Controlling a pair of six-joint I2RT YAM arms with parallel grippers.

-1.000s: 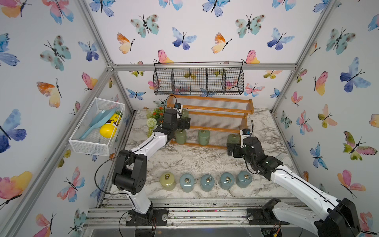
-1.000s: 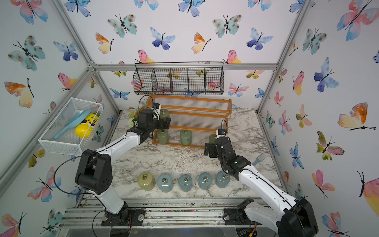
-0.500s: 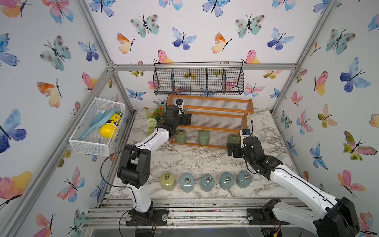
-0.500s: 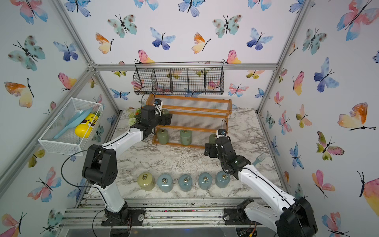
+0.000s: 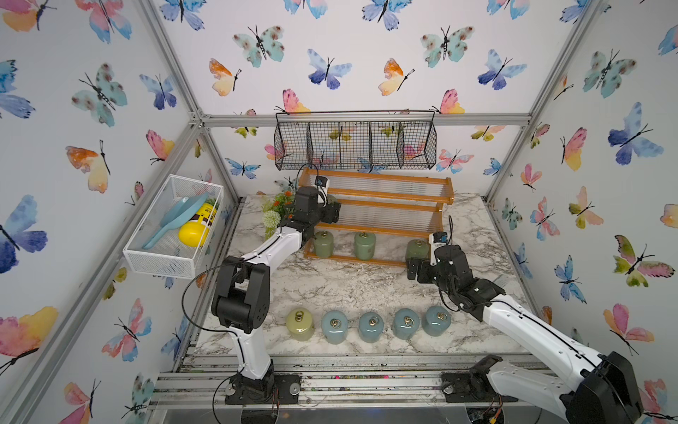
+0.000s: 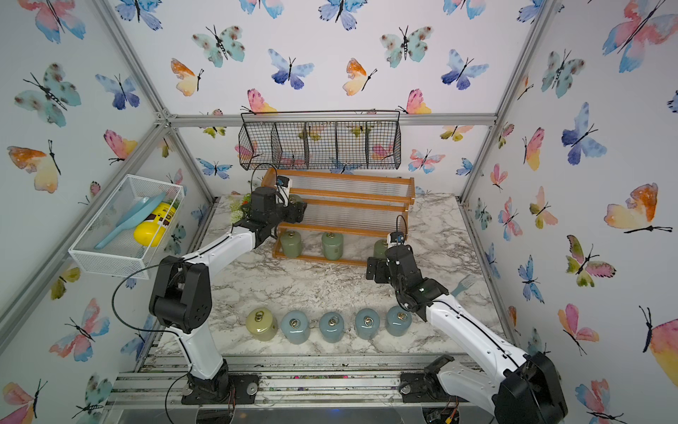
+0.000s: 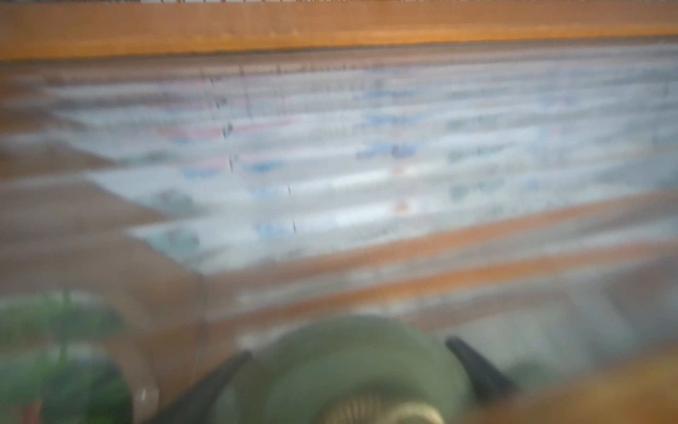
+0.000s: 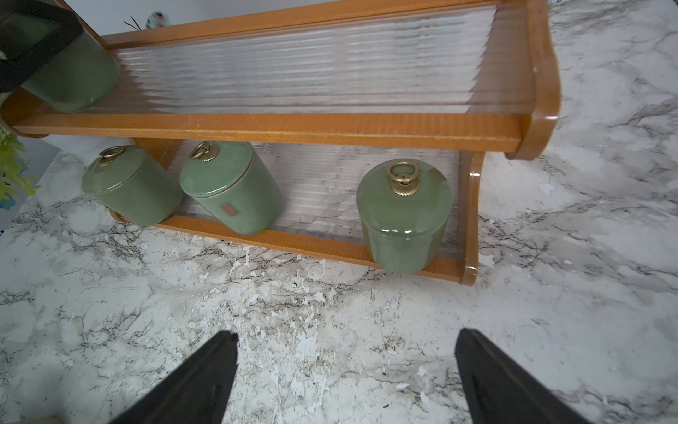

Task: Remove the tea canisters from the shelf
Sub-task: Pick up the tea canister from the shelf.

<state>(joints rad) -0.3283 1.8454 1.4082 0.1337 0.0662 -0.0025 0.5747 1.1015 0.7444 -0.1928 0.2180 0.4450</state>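
Observation:
The shelf (image 5: 385,204) (image 6: 348,204) stands at the back of the marble table. My left gripper (image 5: 332,210) (image 6: 297,211) (image 7: 348,347) is at the left end of its middle tier, closing on a green tea canister (image 7: 348,370) (image 8: 73,73). That wrist view is blurred. Three more green tea canisters (image 5: 323,244) (image 5: 364,246) (image 5: 416,249) stand on the bottom tier. My right gripper (image 5: 422,270) (image 8: 346,334) hovers open and empty over the table, just in front of the rightmost canister (image 8: 403,220). A cream-yellow canister (image 5: 299,323) and several pale blue ones (image 5: 371,326) line the table's front.
A black wire basket (image 5: 356,141) hangs on the back wall above the shelf. A white mesh basket (image 5: 172,253) on the left wall holds a yellow bottle (image 5: 196,225) and a blue scoop. A flower pot's greenery (image 5: 273,213) stands left of the shelf.
The left arm has pushed a little further in at the middle tier and its jaws have narrowed onto the green canister. The right arm has not moved.

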